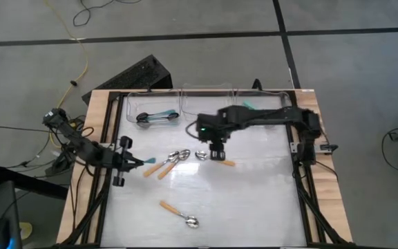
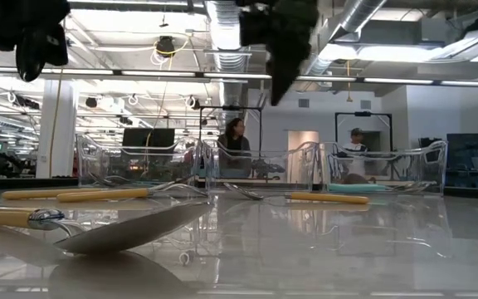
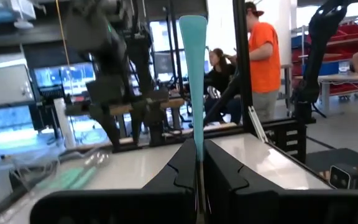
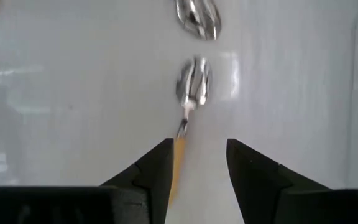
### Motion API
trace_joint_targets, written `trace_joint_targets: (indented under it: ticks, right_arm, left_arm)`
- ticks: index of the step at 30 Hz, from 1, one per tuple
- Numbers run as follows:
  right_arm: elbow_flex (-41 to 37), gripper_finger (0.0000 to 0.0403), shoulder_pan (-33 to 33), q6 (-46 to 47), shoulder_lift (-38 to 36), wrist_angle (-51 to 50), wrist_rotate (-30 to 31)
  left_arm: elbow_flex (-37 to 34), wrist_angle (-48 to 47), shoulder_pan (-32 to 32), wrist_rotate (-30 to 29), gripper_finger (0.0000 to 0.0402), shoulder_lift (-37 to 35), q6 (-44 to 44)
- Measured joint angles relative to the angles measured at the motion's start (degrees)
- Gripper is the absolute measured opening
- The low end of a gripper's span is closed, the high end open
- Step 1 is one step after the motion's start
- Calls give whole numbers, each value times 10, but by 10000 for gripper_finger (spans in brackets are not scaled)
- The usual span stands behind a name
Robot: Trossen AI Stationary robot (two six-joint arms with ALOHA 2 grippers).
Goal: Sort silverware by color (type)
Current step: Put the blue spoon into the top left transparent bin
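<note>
My left gripper [image 1: 135,162], at the table's left edge, is shut on a teal-handled spoon [image 3: 194,74]; its bowl is hidden. My right gripper [image 1: 217,153] hangs open over the table's middle, pointing down above an orange-handled spoon [image 4: 191,87]. That spoon lies flat, its handle [image 4: 179,155] close by one finger and untouched. Two more orange-handled spoons [image 1: 170,164] lie side by side left of it, and another [image 1: 178,213] lies nearer the front. At the far edge, dark spoons with blue handles [image 1: 156,116] lie in the left clear bin [image 1: 130,104]. My left gripper pinches the teal-handled spoon between its two shut fingers [image 3: 182,168]. The teal handle [image 3: 196,124] sticks straight out past the fingertips, in line with them. The fingers point about level toward the table's right, and the spoon is clear of the table.
Three clear bins stand in a row along the far edge; the right one [image 1: 268,97] holds something teal [image 1: 249,105]. A black frame [image 1: 302,173] borders the white table top. People show in the room behind the table.
</note>
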Motion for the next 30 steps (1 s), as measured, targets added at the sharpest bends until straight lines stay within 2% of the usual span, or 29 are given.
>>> trace_joint_targets:
  ticks: [4, 9, 12, 15, 18, 22, 26, 30]
  right_arm:
    - [-135, 160, -3, 58, -118, 101, 13]
    - [-328, 144, 5, 117, -317, 271, 81]
    - [-459, 143, 20, 129, -414, 469, 125]
    - [-573, 142, 34, 127, -449, 704, 146]
    - [-633, 142, 36, 101, -424, 881, 152]
    - [-638, 152, 39, 37, -328, 1020, 152]
    - [-598, 200, 39, 7, -205, 1160, 138]
    - [-536, 260, 38, -17, -95, 1238, 138]
  left_arm:
    - [2, 15, 0, -1, 0, -3, 22]
    - [2, 19, 8, -6, 0, -2, 19]
    - [2, 29, 26, -3, 0, -2, 18]
    - [2, 39, 48, 29, 0, -2, 6]
    - [2, 47, 74, 58, 0, -2, -6]
    - [2, 55, 112, 102, 0, 1, -28]
    - [2, 63, 148, 128, 0, 20, -45]
    - [2, 98, 180, 158, 0, 56, -45]
